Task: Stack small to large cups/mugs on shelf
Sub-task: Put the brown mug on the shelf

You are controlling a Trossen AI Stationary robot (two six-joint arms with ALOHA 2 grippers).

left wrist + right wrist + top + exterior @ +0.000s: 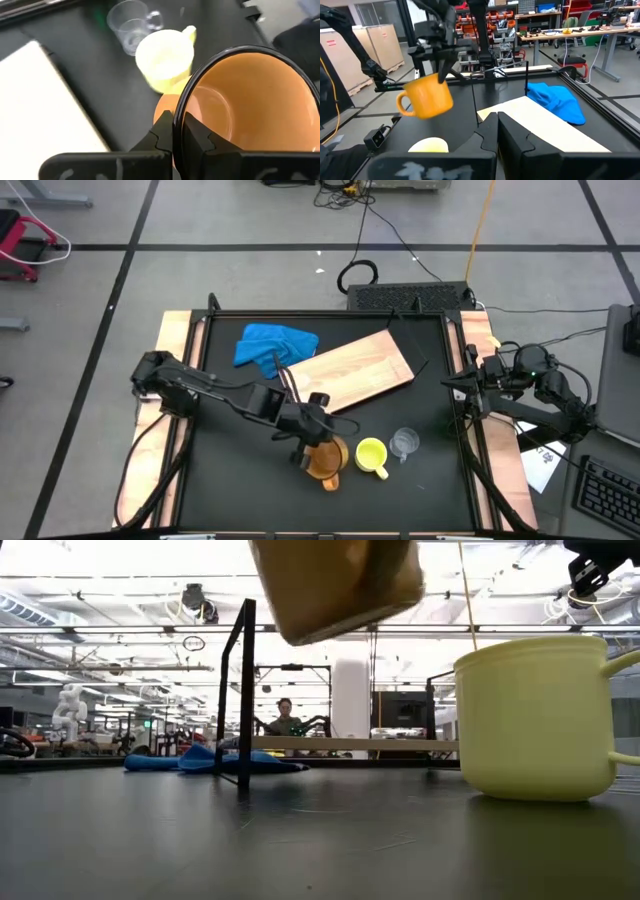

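So the left arm reaches in from the table's left edge, stretched diagonally across the black tabletop point(230, 480), and its left gripper point(312, 442) has its two fingers pinched onto the rim of the orange-brown handled ceramic mug point(426, 96), one finger inside and one outside. From the right wrist camera you can see the mug hanging clear of the table, tilted a bit, handle sticking out sideways. Behind the arm there's a crumpled blue cloth point(274, 344), and next to it the flat light-wood board with visible grain point(355, 369) lying at an angle, nothing on it. Just right of the lifted mug sits the pale yellow handled mug point(371, 455), upright on the table, then the small clear plastic cup point(404, 442) right beside that. The right arm is parked over at the table's right edge, and the right gripper point(470, 385) looks closed with nothing in it.
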